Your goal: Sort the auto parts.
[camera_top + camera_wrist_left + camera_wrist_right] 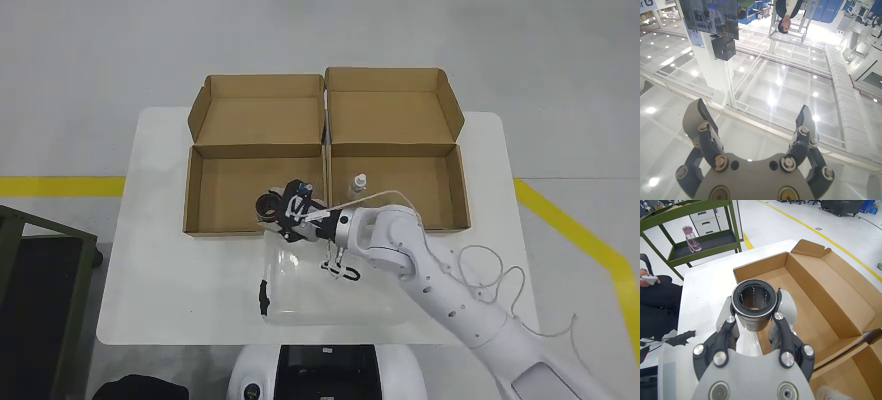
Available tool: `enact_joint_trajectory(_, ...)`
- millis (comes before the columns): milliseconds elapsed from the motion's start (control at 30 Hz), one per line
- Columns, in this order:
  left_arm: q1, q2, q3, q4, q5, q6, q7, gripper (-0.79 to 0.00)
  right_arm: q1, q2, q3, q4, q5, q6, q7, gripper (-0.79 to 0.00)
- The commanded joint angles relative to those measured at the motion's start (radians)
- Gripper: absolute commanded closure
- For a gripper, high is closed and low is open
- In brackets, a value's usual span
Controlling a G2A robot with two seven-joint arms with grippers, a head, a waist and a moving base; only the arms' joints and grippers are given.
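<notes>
Right claw (755, 303) clenched on a linear bearing (753, 315), one finger on each side of the steel sleeve. The bore is turned toward the wrist camera, and rows of small balls show inside it. In the top view the right claw (292, 207) and bearing (270, 207) hang over the front part of the left box, close to its front wall. Bearing not resting on the cardboard.

Left claw (752, 113) released, fingers spread wide, nothing between them; it points up at the ceiling.

White surface (160, 250) carries everything.

Left box (225, 190): brown cardboard, lid flap folded back, floor bare where visible. The wrist view shows the same box (819, 306) from its near corner.

Right box (420, 190): same make, touching the left box side by side. Holds one small white bottle (358, 183), upright near its left wall.

Clear plastic tray (300, 290): at the front of the surface, just in front of both boxes, partly under the right arm.

Small black part (263, 297): at the tray's left edge; inside or outside, cannot tell.
</notes>
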Motion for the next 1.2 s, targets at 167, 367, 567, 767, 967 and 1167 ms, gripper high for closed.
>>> enact_joint_trajectory(167,0.000,0.000,0.000,0.000,0.000,0.000,0.000,-0.785,0.087,-0.044,-0.063,0.118,-0.017,0.033,-0.026,0.000)
enact_joint_trajectory(367,0.000,0.000,0.000,0.000,0.000,0.000,0.000,-0.785,0.135,-0.081,-0.106,0.211,-0.026,0.062,-0.040,0.000)
enact_joint_trajectory(567,0.000,0.000,0.000,0.000,0.000,0.000,0.000,-0.785,0.172,-0.113,-0.141,0.293,-0.031,0.076,-0.005,0.000)
enact_joint_trajectory(767,0.000,0.000,0.000,0.000,0.000,0.000,0.000,-0.785,0.200,-0.140,-0.159,0.361,-0.027,0.073,0.019,-0.018)
enact_joint_trajectory(967,0.000,0.000,0.000,0.000,0.000,0.000,0.000,-0.785,0.214,-0.159,-0.164,0.404,-0.034,0.065,0.017,-0.157)
enact_joint_trajectory(1167,0.000,0.000,0.000,0.000,0.000,0.000,0.000,-0.785,0.222,-0.175,-0.168,0.433,-0.044,0.056,0.021,-0.249)
